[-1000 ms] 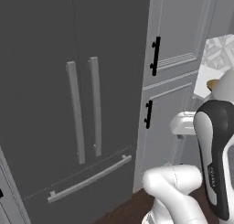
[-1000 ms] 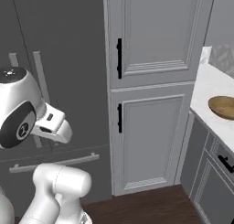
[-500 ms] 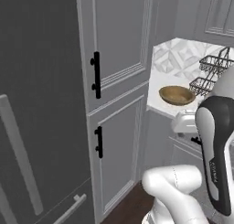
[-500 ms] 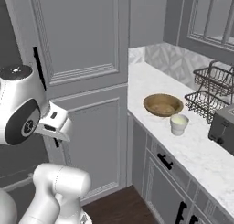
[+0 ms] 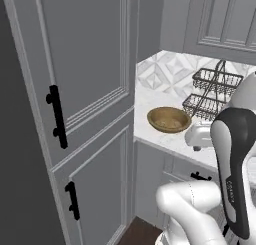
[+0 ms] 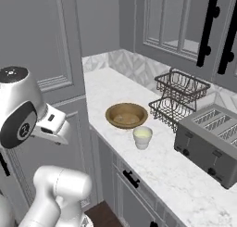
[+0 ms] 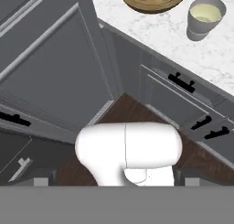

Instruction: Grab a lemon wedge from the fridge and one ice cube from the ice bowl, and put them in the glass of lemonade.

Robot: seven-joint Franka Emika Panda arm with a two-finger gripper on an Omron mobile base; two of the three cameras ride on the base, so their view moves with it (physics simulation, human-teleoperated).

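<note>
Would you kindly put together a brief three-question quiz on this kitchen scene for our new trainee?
1. True or false: the glass of lemonade stands inside the ice bowl.
2. Behind the bowl on the counter sits: A) a kettle, B) a wire basket rack, C) a pot.
3. Fill in: the appliance at the right of the right base view is a ___.

Key: 1 false (beside it); 2 B; 3 toaster.
</note>
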